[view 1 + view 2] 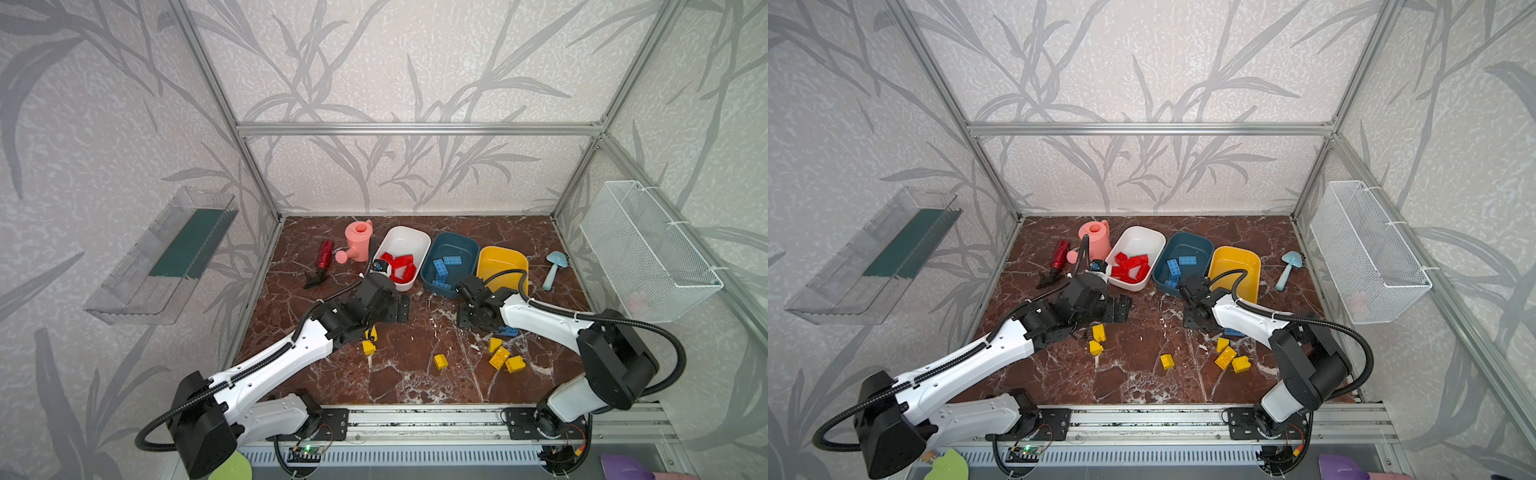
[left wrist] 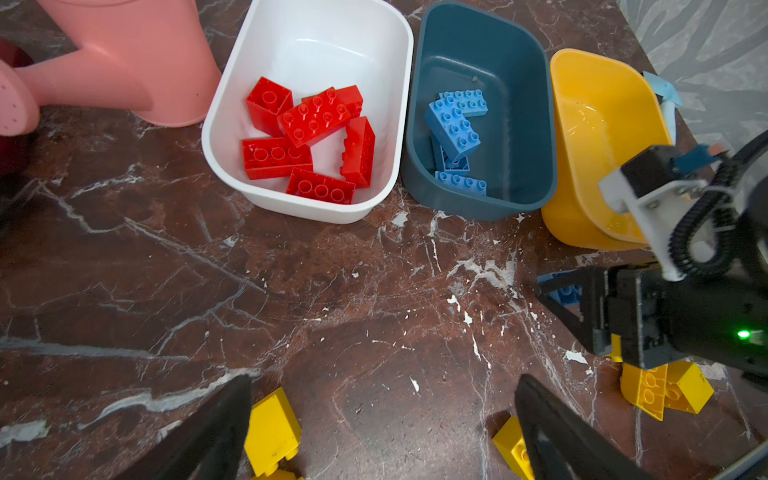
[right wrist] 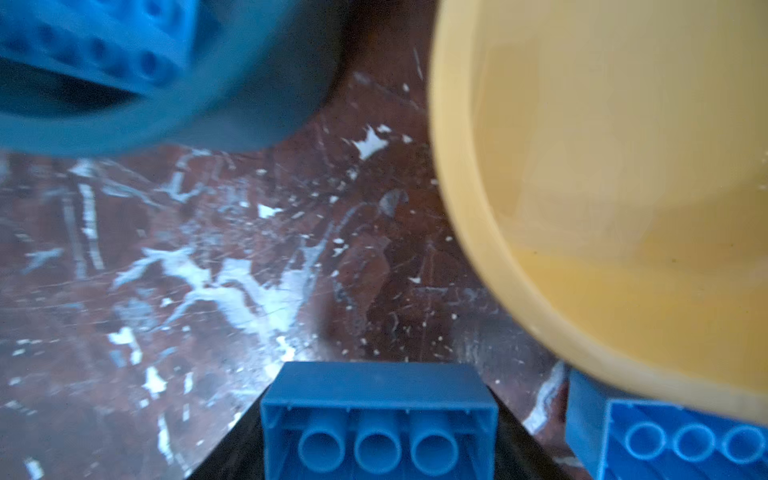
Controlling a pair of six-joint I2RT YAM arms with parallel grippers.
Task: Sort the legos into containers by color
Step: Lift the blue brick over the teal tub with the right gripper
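Both top views show the white plastic tub (image 1: 405,241) holding red studded bricks (image 1: 401,268), the dark teal tub (image 1: 455,245) holding blue bricks (image 1: 441,266), and the yellow tub (image 1: 500,259) empty. Left gripper (image 2: 384,386) hovers wide open. The right gripper (image 3: 379,388) clamps a blue brick (image 3: 378,436) just near of the yellow tub. A second blue brick (image 3: 681,440) and about six yellow bricks (image 1: 499,357) lie unsorted nearer, so roughly a third seems left.

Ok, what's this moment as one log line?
left gripper: open, empty | right gripper: closed on blue brick | red bricks: white tub | yellow tub: no bricks seen | yellow bricks: on table
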